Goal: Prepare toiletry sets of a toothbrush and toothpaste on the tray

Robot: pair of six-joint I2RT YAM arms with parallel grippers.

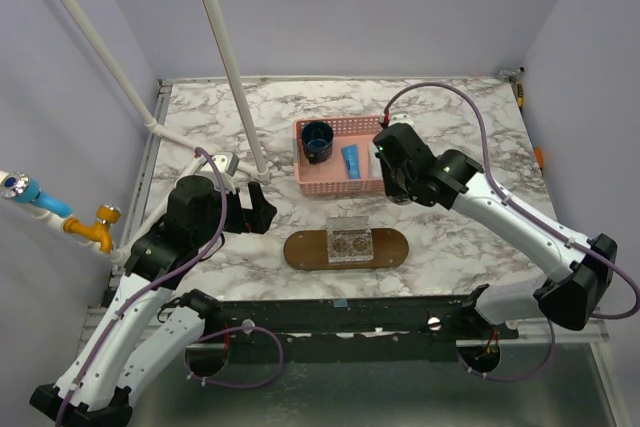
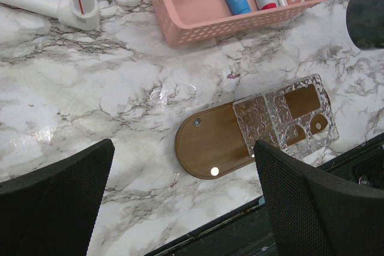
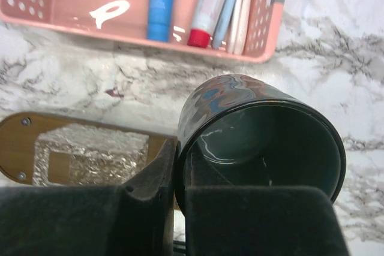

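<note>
Behind the left gripper (image 1: pixel 264 209), a blocky matte-black head, the left arm (image 1: pixel 120 347) runs back in glossy white shell links joined by rounded black motor housings. A thin lilac cable (image 1: pixel 212 159) arches off the wrist end and loops again near the base. This gripper's two fingers (image 2: pixel 57 208) are broad black slabs with a fine mesh-like weave (clearest in the left wrist view). The right gripper (image 3: pixel 179 172) has similar black fingers (image 3: pixel 150 208), here looking soft and matte. Behind it, the right arm (image 1: pixel 510 217) repeats the white links and black joints, small dark fastener dots on its shell, with a second lilac cable (image 1: pixel 440 86) curving over the wrist.
</note>
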